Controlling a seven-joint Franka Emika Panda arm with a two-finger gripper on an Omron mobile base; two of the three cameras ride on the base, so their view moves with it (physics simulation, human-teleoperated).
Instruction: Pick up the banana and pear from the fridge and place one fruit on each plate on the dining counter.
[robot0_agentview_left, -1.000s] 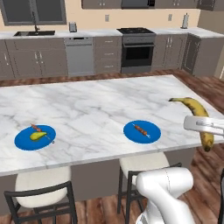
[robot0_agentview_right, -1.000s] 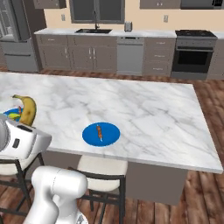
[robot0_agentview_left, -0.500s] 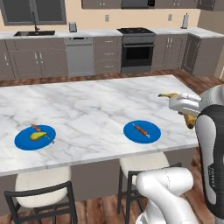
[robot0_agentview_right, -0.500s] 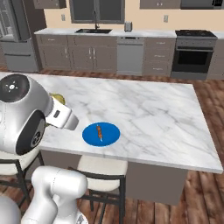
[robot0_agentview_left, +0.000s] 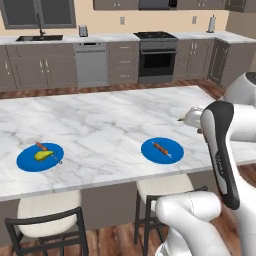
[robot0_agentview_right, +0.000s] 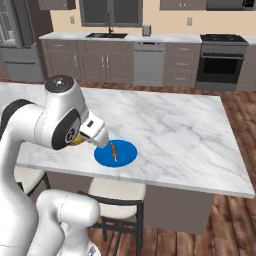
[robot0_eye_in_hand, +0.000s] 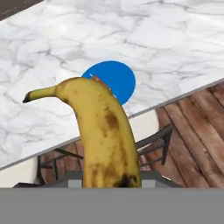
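The end effector (robot0_eye_in_hand: 111, 186) is clenched on the banana (robot0_eye_in_hand: 103, 135), holding it in the air above the near edge of the worktop (robot0_agentview_left: 100, 125). Just beyond the banana lies the nearer blue plate (robot0_agentview_left: 161, 150). The farther blue plate (robot0_agentview_left: 40, 157), well apart from it along the worktop, carries the pear (robot0_agentview_left: 42, 155).

The banana (robot0_eye_in_hand: 103, 131) is yellow, freckled with brown patches, dark at its stem tip. Both plates, 1 (robot0_agentview_left: 162, 150) under a reddish-brown skewer and 1 (robot0_agentview_left: 40, 157) under another such skewer and a yellow-green pear (robot0_agentview_left: 41, 155), are bright blue. The dining counter (robot0_agentview_left: 100, 125) is white marble, grey-veined.
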